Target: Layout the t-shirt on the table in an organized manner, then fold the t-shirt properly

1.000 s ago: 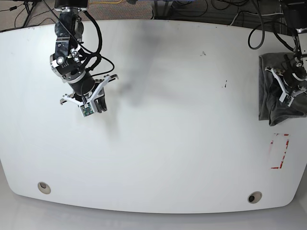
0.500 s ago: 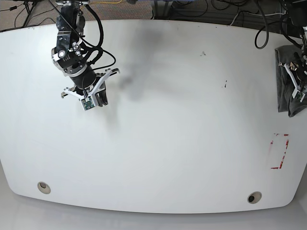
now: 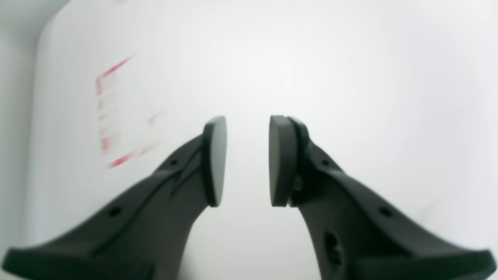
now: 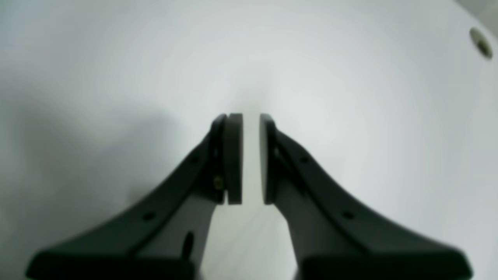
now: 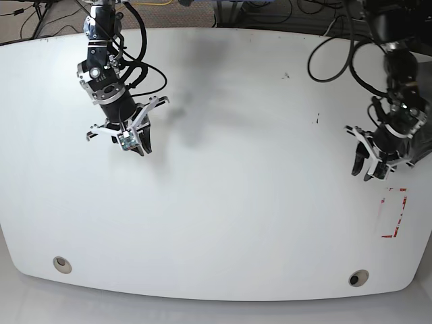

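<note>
A: Where is the shirt?
B: At the desk's edge, partly behind the left arm. Left hand and right hand hang slightly parted, empty, over the desk.
A: Risk?
B: Probably nothing gets folded.

place: robotics lab / test bench
surface: glossy white table w/ curved edges, drilled round holes
marking: red-white tape mark near edge
clutter: black cables on floor behind table
rig: 2 arms w/ wrist cams
</note>
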`<state>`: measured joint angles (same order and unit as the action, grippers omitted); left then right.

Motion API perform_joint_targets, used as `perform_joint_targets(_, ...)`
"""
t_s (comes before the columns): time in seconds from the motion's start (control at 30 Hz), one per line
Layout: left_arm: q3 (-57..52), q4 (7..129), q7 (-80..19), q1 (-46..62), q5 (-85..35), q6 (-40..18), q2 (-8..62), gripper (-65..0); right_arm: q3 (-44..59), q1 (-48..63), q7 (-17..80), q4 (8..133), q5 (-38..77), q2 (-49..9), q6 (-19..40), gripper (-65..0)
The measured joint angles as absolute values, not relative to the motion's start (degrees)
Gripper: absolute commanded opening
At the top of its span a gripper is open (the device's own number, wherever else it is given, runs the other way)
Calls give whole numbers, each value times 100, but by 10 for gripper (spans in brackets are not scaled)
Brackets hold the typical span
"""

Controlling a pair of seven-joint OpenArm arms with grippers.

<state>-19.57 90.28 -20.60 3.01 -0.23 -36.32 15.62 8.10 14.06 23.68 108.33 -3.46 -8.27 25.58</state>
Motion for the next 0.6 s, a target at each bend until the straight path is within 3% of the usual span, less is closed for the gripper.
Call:
perform_joint_targets(0.07, -1933, 9074, -1474, 451, 3, -2991, 1199, -475, 829, 1406, 1870, 10565, -738, -753, 2547, -585)
perform_joint_targets(0.2, -1717, 9054, -248, 838, 10, -2370, 622, -474, 965, 1426, 786, 10009, -1166, -659, 2536, -585)
perform_joint_targets(0.33, -1481, 9271, 593, 1385, 329, -1769, 178, -474, 1332, 1608, 325, 9819, -1203, -569, 2250, -585)
perform_joint_targets(0.6, -1319, 10018, 574, 2958, 694, -1728, -521, -474, 1461, 2696, 301, 10245, -777, -582, 2255, -585)
